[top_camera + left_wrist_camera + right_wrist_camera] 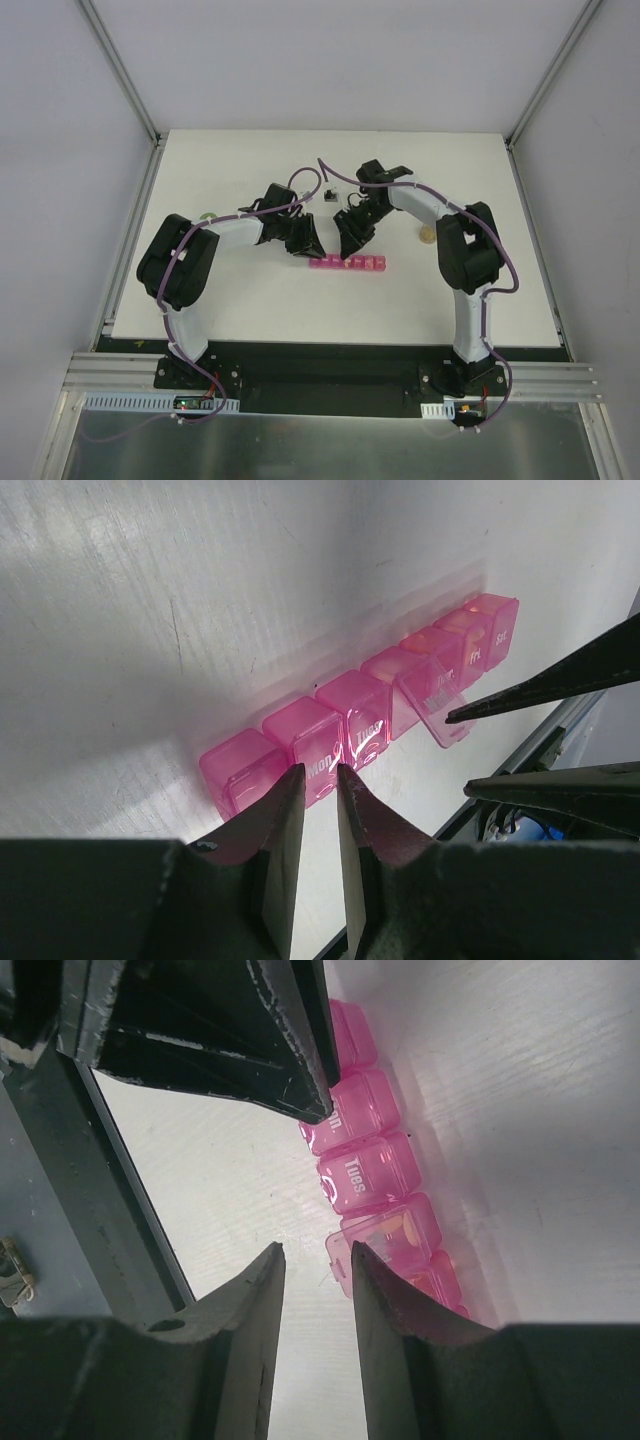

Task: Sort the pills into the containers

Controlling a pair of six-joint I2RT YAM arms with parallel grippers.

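Left claw point(320, 770), pressed together, touches the pink pill organizer point(345, 715) at its Mon lid edge. Right claw point(315, 1252), spread, is at the raised lid point(435, 705). Counter point(250, 300) edges are well apart.

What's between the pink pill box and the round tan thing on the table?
Nothing; the top view shows bare white table between the pink pill box and the round tan thing.

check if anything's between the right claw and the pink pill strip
Nothing visible does. The right claw is at the open compartment of the pink strip; the left claw sits further along, at the Mon lid, not across that path.
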